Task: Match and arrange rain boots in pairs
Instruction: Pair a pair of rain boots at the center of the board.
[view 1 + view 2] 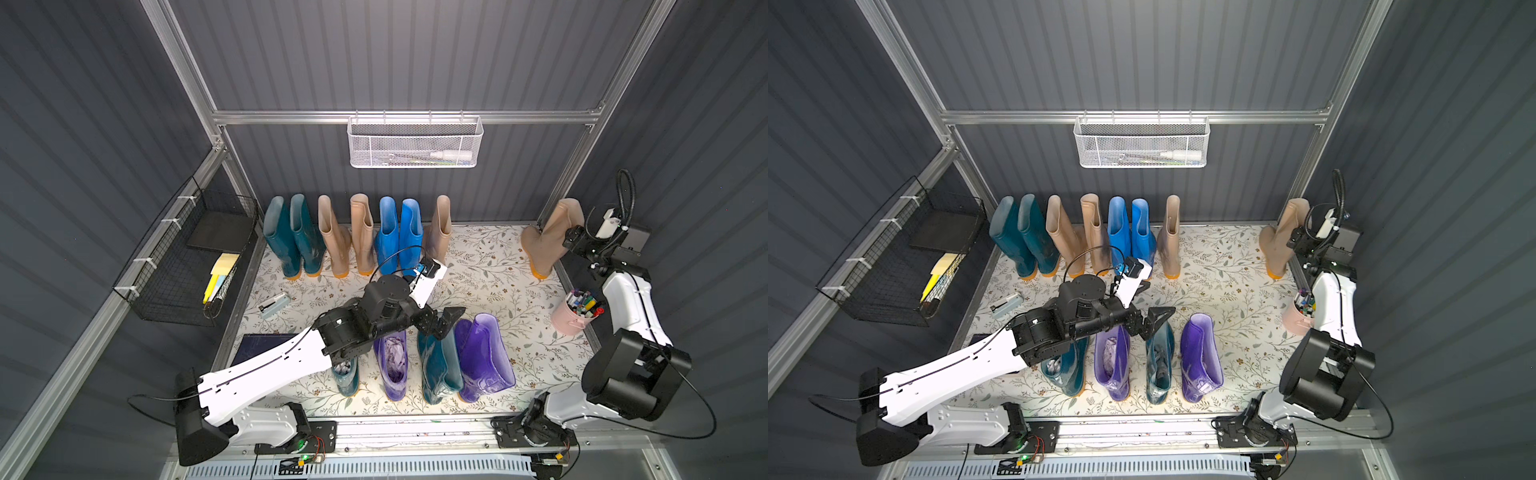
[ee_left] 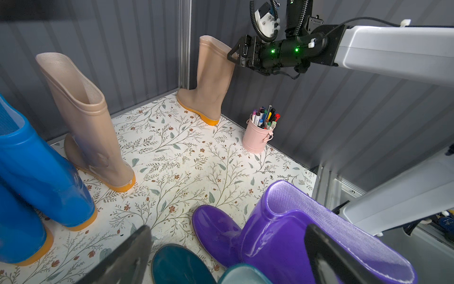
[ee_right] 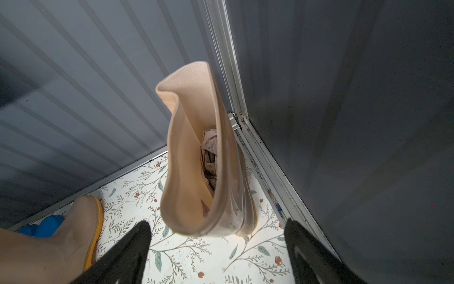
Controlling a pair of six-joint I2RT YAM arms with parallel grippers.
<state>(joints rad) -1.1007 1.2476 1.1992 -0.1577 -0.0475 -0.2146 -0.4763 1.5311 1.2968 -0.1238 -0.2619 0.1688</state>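
By far corner (image 3: 239,118), beige boot (image 3: 186,172) just ahead of right pincer (image 3: 216,222), jaws apart.

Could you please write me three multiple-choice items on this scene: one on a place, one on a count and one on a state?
1. Where does the pink cup of markers stand?
A. between the blue boots
B. in the white wire basket
C. near the right wall

2. How many purple rain boots are there?
A. one
B. two
C. four

3. How does the left claw stand?
A. open, holding nothing
B. shut on a purple boot
C. shut on a marker

1 C: the cup stands close by that wall.
2 B: both stand in the front row.
3 A: its fingers are wide apart above a teal boot.
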